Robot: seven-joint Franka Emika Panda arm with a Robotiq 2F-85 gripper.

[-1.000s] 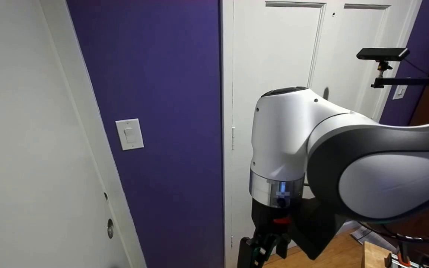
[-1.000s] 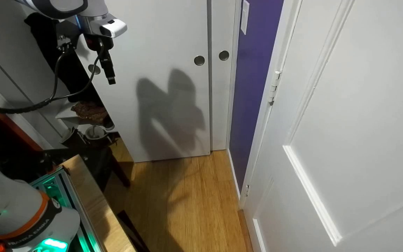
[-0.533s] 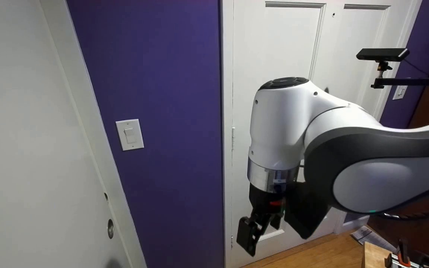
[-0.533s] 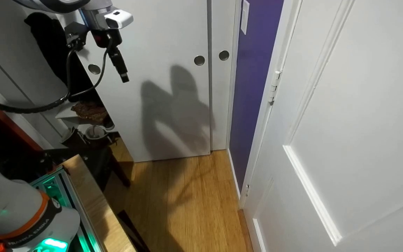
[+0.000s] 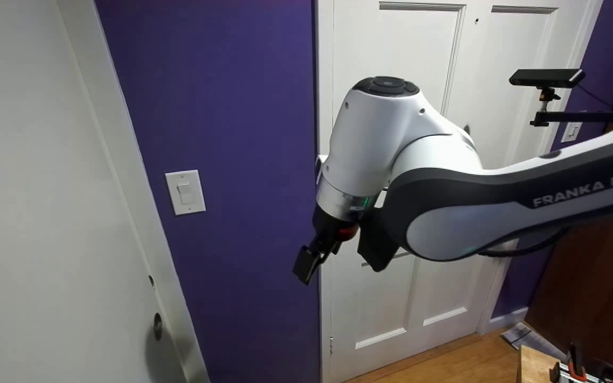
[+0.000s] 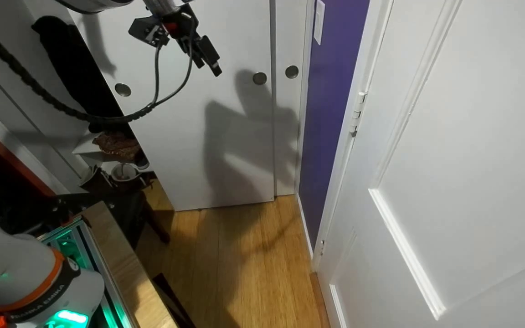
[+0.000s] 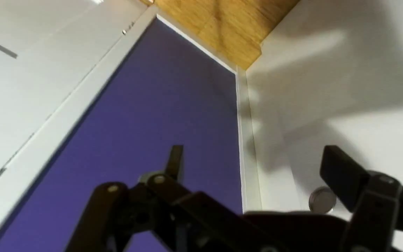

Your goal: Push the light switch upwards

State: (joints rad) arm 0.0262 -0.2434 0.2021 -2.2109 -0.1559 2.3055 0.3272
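Observation:
The light switch [image 5: 185, 192] is a white wall plate with a small toggle on the purple wall. In an exterior view it also shows at a steep angle near the top edge [image 6: 319, 22]. My gripper [image 7: 255, 155] is open with nothing between its fingers, which stand wide apart in the wrist view. In an exterior view the gripper [image 5: 309, 266] appears to the right of and lower than the switch, pointing down and to the left. In another view the gripper [image 6: 208, 66] hangs in front of the white sliding door, left of the switch. The switch does not show in the wrist view.
A white panelled door [image 5: 391, 64] stands beside the purple wall [image 5: 242, 133]. A white sliding door [image 6: 226, 150] with round pulls meets that wall at the corner. A camera on a bar [image 5: 547, 77] and a second wall switch [image 5: 571, 131] are at the right.
The arm has risen and reached out toward the purple wall. In the exterior views the gripper has moved up, left in one and right in the other, and tilted more.

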